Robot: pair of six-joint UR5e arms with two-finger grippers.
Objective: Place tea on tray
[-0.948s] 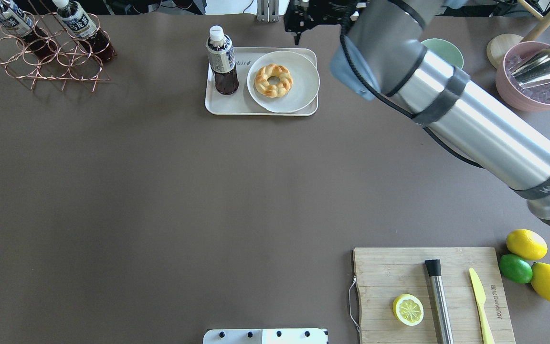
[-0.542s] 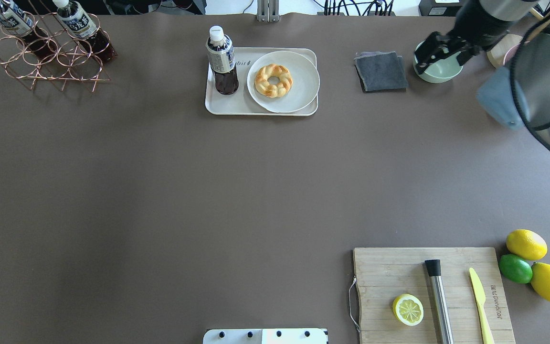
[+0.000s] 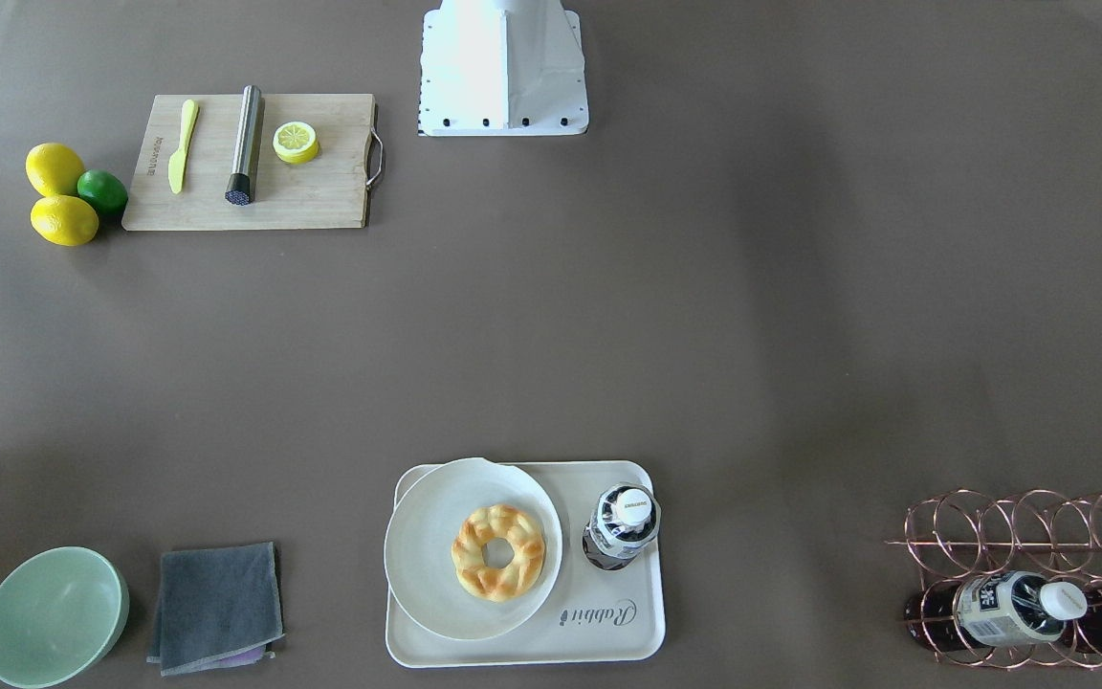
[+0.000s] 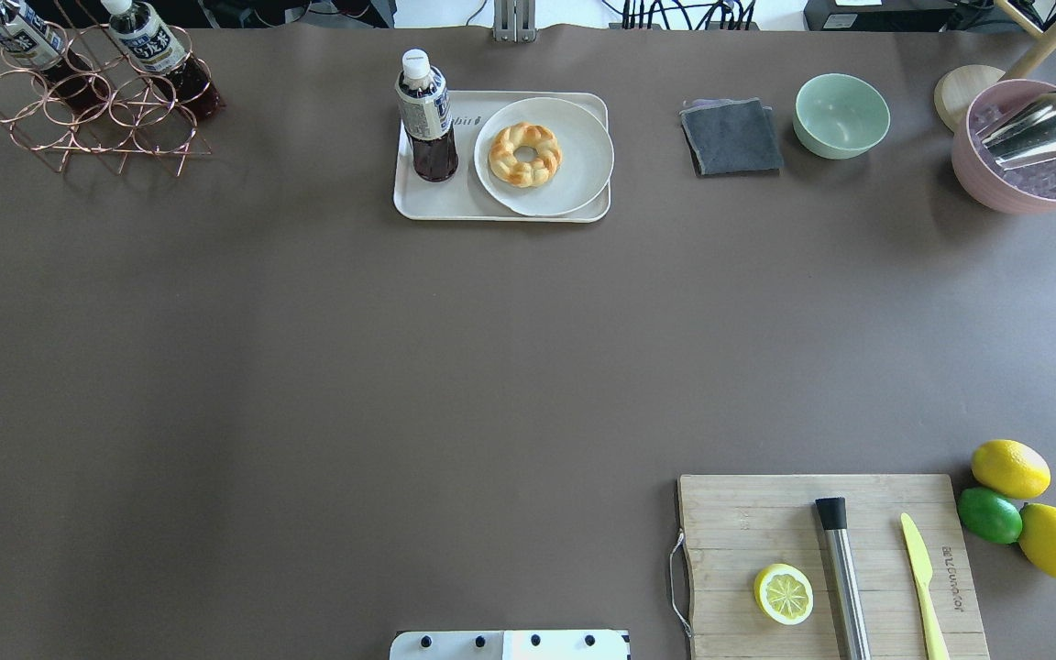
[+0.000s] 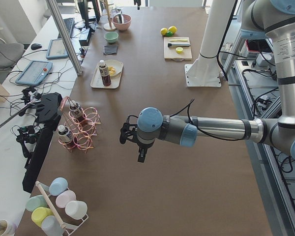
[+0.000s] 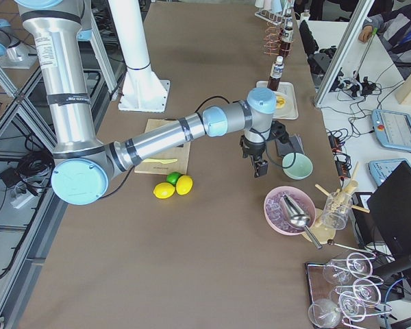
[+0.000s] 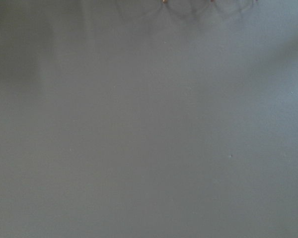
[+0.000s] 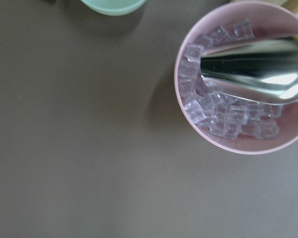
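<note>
Right arm withdrew
The right end effector swung right, uncovering the grey cloth, green bowl and pink bowl.

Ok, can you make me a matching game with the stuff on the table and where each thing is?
Things:
1. tea
2. bread ring
3. lemon half
4. metal scoop

Places:
A. in the pink bowl with the ice
B. on the cutting board
C. standing on the tray
D. on the round plate

Pairs: 1-C, 2-D, 3-B, 4-A
</note>
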